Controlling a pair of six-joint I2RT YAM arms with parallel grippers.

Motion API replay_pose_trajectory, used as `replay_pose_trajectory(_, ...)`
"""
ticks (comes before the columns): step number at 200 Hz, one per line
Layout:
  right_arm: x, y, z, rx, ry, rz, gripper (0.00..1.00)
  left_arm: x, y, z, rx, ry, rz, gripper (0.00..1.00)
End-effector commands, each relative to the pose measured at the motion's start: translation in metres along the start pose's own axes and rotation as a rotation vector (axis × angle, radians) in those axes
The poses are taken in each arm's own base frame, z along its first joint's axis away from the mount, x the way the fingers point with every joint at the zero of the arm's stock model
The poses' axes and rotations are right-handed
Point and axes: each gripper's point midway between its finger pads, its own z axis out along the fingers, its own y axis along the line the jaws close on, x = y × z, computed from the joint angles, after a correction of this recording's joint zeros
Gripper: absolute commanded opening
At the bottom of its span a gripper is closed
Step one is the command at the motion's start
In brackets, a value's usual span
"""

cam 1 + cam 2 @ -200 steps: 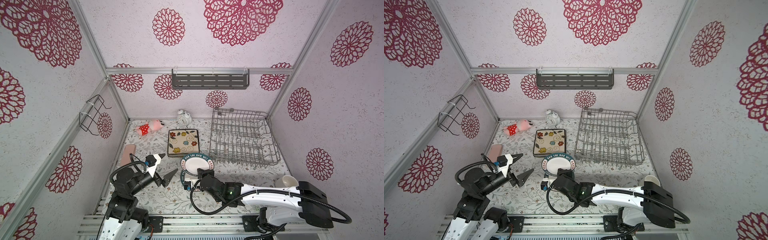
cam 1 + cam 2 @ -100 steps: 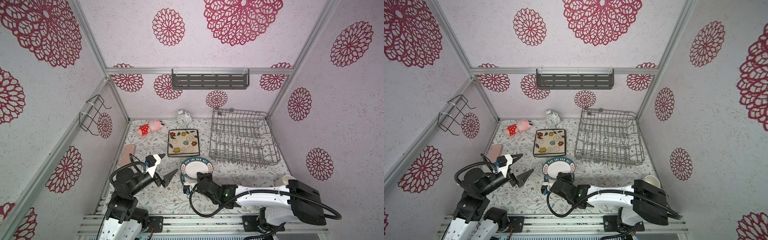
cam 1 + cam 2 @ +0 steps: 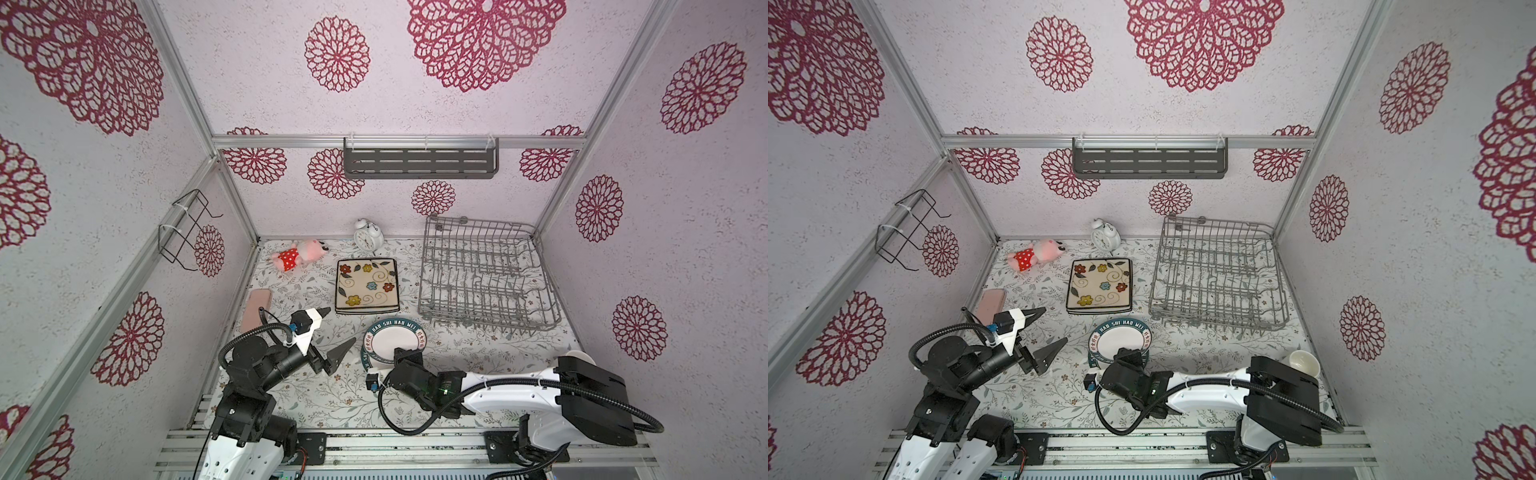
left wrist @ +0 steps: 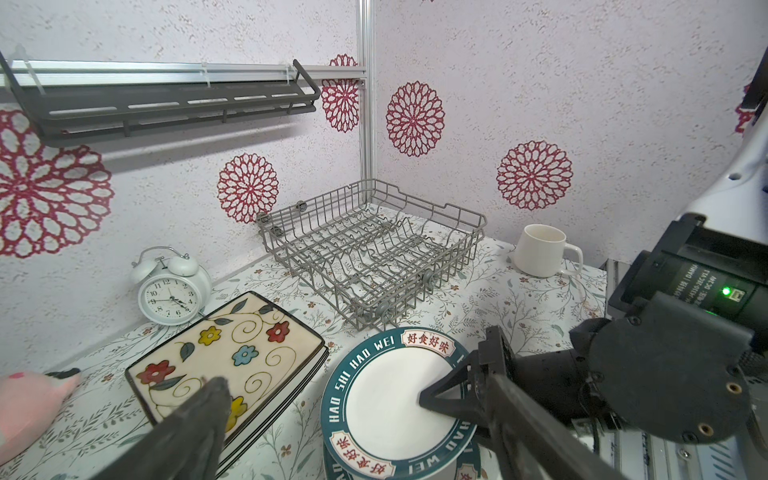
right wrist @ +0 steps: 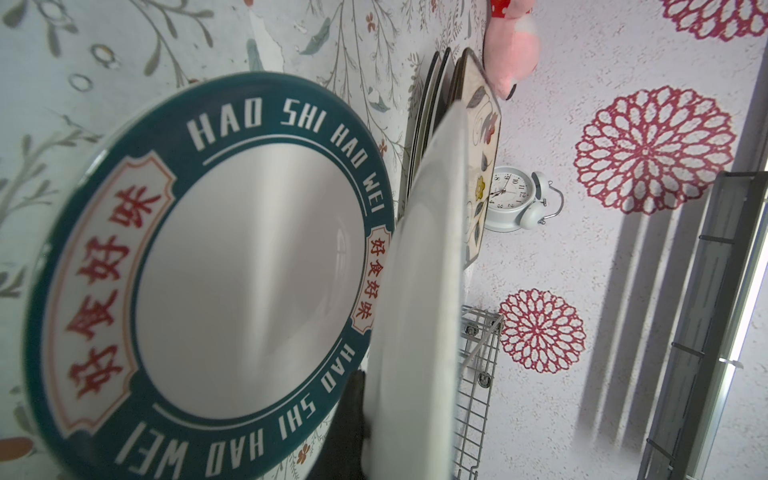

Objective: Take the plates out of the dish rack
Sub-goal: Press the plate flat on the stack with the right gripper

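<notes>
The right hand (image 3: 402, 356) is closed on the near rim of a round plate (image 3: 392, 338), held low and a little off-centre over a second round plate (image 4: 347, 459) that lies on the surface (image 3: 316, 395). With only the rim pinched, the plate may pivot or slip and knock the one below; let go off-centre, it could slide off the stack. The left hand (image 3: 340, 326) hangs wide and empty off to the left, high enough to pass over the plates if it swings in level. A mug (image 3: 1304, 363) stands at the right edge. Farther back sit stacked square plates (image 3: 365, 284) and the dish rack (image 3: 486, 278), which looks empty. The floral surface ends at a clock (image 3: 368, 237) and a plush toy (image 3: 297, 257) against rosette-patterned walls with a dark shelf (image 3: 419, 164).
</notes>
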Motion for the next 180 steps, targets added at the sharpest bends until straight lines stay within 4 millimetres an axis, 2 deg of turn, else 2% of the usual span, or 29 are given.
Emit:
replay_pose_trajectory(1, -0.006, -0.018, -0.002, 0.071, -0.002, 0.033, 0.00, 0.003, 0.001, 0.000, -0.005, -0.003, 0.006, 0.97)
replay_pose_trajectory(120, -0.004, -0.004, 0.004, 0.037, 0.015, 0.011, 0.00, 0.004, 0.002, 0.001, -0.005, 0.001, 0.003, 0.97)
replay_pose_trajectory(138, -0.005, -0.001, 0.005, 0.030, 0.010, 0.010, 0.04, 0.003, 0.002, 0.000, -0.005, -0.001, 0.005, 0.97)
replay_pose_trajectory(180, -0.008, 0.008, 0.007, 0.005, 0.008, -0.002, 0.06, 0.003, 0.002, 0.001, -0.005, -0.002, 0.004, 0.97)
